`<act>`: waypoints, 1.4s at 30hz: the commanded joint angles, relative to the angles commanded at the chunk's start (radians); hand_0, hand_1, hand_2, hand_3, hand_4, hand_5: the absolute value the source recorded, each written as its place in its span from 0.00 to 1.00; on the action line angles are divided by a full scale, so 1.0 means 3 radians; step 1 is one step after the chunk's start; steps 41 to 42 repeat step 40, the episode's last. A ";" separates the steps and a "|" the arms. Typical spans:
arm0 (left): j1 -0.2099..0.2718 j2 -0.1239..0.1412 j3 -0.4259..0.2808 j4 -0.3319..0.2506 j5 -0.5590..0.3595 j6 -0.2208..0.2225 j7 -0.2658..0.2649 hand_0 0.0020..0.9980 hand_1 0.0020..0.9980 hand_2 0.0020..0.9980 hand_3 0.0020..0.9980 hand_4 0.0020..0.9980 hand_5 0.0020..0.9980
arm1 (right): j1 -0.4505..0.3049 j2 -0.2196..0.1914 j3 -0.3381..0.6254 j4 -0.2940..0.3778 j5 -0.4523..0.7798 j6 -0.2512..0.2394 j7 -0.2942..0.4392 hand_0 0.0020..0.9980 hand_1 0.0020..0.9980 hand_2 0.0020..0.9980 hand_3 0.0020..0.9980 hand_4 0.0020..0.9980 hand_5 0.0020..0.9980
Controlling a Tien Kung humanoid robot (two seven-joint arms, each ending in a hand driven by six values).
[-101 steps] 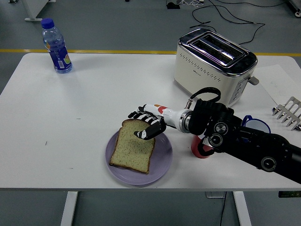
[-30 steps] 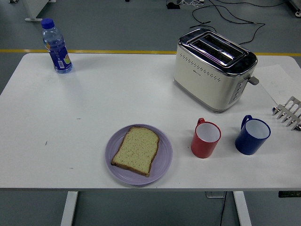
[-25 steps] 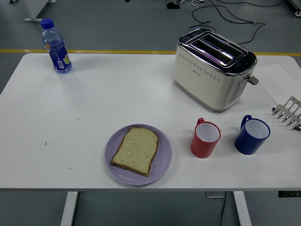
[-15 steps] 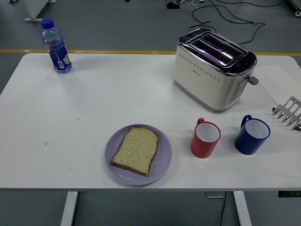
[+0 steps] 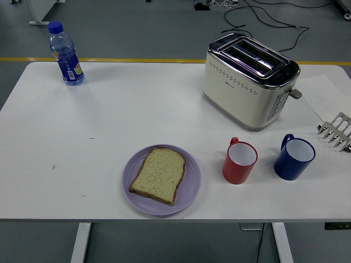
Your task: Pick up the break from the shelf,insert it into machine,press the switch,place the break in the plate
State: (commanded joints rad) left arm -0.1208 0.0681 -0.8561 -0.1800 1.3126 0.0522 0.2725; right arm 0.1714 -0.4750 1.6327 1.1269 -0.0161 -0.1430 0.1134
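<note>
Bread (image 5: pixel 159 175) lies flat on the plate (image 5: pixel 189 189), w/ its rounded top toward the table's far-right and crust just inside the rim, nothing on it or against it. Plate sits near the table's (image 5: pixel 137 115) near edge, roughly mid-width. That reads as the last step done: slice is in the plate, flat and centred enough not to slide off. Toaster (image 5: pixel 249 82) stands toward the far-right corner, angled, both slots empty as far as can be seen; lever (image 5: pixel 296 93) on its right end looks up, so prob. no cycle running, tho that's a guess from this angle. Rack (image 5: pixel 335 131) pokes in at the right edge, only partly in frame; no slices visible on the part shown. Red cup (image 5: pixel 240 161) and blue cup (image 5: pixel 294 158) sit side by side, apart, btw toaster and near edge, right of the plate; not touching it and not part of the job. Bottle (image 5: pixel 66 53) is upright at the far-left corner, well apart from everything. Hands: neither one is in frame, so can't tell how far open they are; nothing on the table is held or touched by any hand. No person in view either.
</note>
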 joint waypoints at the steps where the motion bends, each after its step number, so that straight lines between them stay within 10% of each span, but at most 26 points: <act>1: -0.0001 0.0001 0.0007 0.0000 -0.0007 0.0001 0.0000 0.65 0.59 0.59 0.60 0.33 0.94 | -0.0010 0.0008 0.0016 -0.0010 0.0001 0.0001 -0.0001 0.75 0.70 0.73 0.70 0.53 0.40; 42: 0.0071 -0.0006 -0.0242 0.0000 0.0452 -0.0070 0.0032 0.65 0.59 0.60 0.60 0.33 0.94 | -0.0437 0.0846 0.0597 0.0243 -0.0514 0.0132 -0.0105 0.74 0.69 0.71 0.66 0.49 0.38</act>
